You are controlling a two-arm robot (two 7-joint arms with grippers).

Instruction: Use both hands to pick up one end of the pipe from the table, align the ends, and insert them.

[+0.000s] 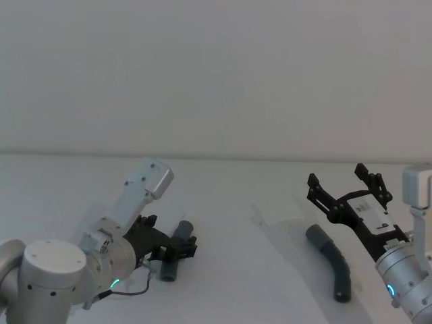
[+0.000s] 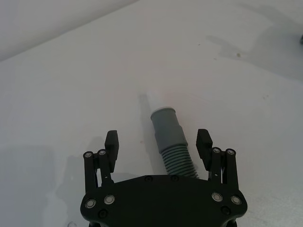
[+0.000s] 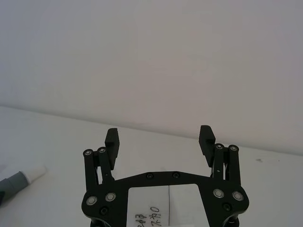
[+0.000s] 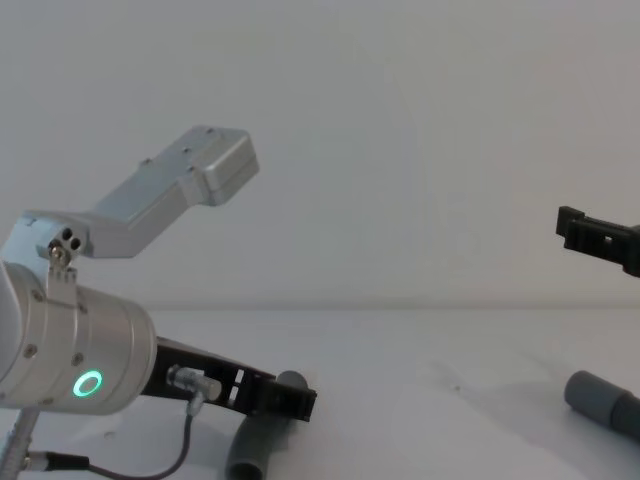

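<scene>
At the lower left of the head view, the left gripper [image 1: 177, 251] straddles the left pipe piece [image 1: 169, 268] on the table [image 1: 236, 283], jaws spread either side of its smooth end cuff, not yet closed. At the lower right the right pipe piece [image 1: 332, 256] lies flat, and the right gripper [image 1: 339, 177] hangs open above it in the frame. Judging by this, pick-up is in hand: the left must close, the right descend.
</scene>
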